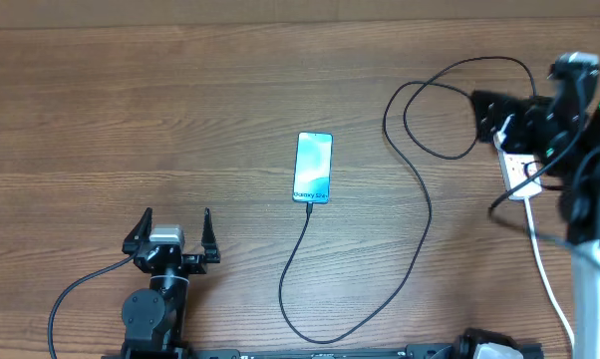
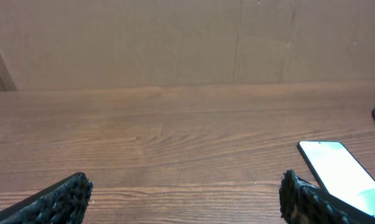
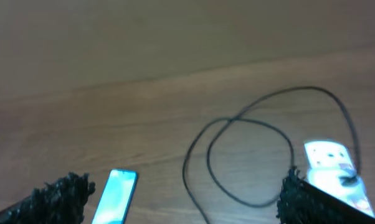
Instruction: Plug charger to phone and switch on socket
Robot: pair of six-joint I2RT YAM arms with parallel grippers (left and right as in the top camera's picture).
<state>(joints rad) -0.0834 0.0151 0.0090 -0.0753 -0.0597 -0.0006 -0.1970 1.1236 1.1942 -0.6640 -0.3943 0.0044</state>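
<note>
Phone — long axis near-to-far | charger at its near end

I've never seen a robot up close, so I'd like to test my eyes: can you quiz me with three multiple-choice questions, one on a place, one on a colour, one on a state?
1. Where on the table does the phone lie? A. around the middle B. far left corner C. over the near edge
2. What colour is the thin cable at the phone? A. white B. red C. black
3. How are the left fingers? A. shut on the phone B. open, empty C. shut on the cable
Answers: A, it lies mid-table; C, it shows black on the wood; B, they stand apart, nothing between.
</note>
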